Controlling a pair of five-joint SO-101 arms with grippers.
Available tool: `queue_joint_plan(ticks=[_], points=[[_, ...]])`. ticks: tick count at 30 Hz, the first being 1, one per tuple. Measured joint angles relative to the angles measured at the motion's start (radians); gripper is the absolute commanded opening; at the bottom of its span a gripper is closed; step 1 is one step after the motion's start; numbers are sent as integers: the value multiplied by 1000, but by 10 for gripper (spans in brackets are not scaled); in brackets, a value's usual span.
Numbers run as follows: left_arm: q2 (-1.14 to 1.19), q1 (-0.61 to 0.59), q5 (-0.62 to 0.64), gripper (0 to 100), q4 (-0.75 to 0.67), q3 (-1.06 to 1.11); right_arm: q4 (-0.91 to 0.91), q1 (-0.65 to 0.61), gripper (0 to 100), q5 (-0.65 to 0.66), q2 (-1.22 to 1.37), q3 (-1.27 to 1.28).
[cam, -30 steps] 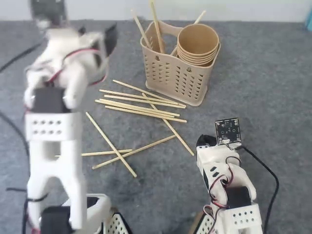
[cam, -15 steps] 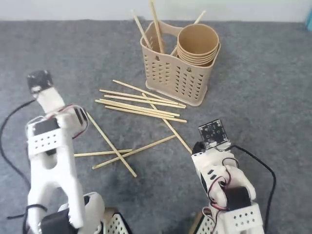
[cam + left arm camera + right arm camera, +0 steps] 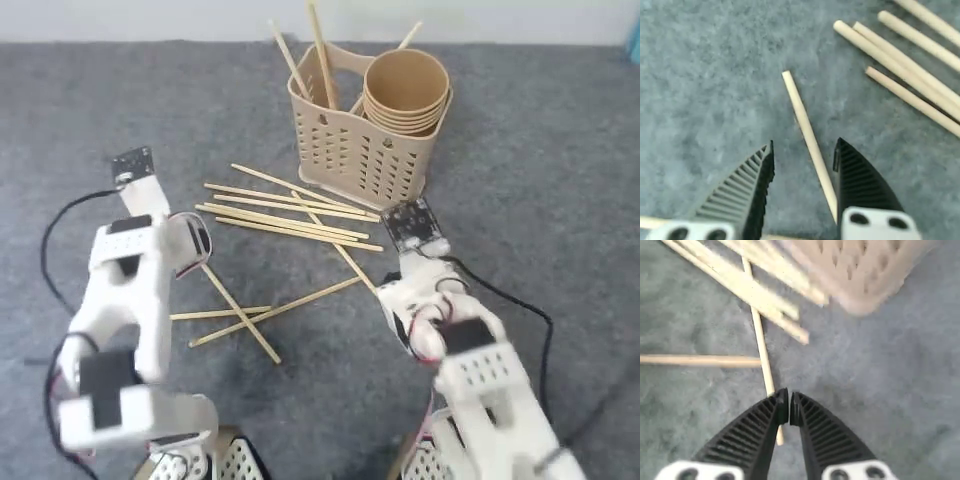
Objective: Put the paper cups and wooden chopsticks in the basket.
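The left arm [image 3: 130, 290] is seen bent forward over the left part of the grey desk [image 3: 560, 180], with its wrist tipped downward. The left pincer [image 3: 805, 145] is held moderately open, low above the desk, and a single chopstick [image 3: 799, 107] is framed lengthwise between its jaws, nearer one of them; whether it is touched cannot be told. Just beside this, loose wooden chopsticks [image 3: 290, 215] are spread flat on the desk, several roughly parallel and others crossed nearer the arms. Behind them the basket [image 3: 360, 160] is stood upright; a stack of paper cups [image 3: 405, 85] is nested in its right compartment, and a few tilted sticks [image 3: 320, 50] are propped in its left one. The right arm [image 3: 450, 330] is stretched toward the basket's base, wrist angled down. The right pincer [image 3: 789, 394] is closed on nothing, its tips pressed together over the end of a lying chopstick [image 3: 760, 340].
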Motion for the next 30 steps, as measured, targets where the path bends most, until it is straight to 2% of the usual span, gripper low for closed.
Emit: queue_joint_plan(ticks=[4,7,18,21,23,24,30], points=[[149,-11,9,178,0,-106,-169,0,19,-14,287,-5],[199,-8,35,178,0,-153,-201,18,19,-9,397,-26],[249,9,107,175,8,-198,-175,14,19,-3,399,-49],[272,17,181,109,28,-226,-173,11,19,-3,399,-49],[298,20,212,15,58,-264,-169,14,19,-3,399,-49],[313,26,221,3,80,-292,-163,14,19,-3,399,-49],[457,51,245,12,227,-503,-137,12,19,-3,399,-49]])
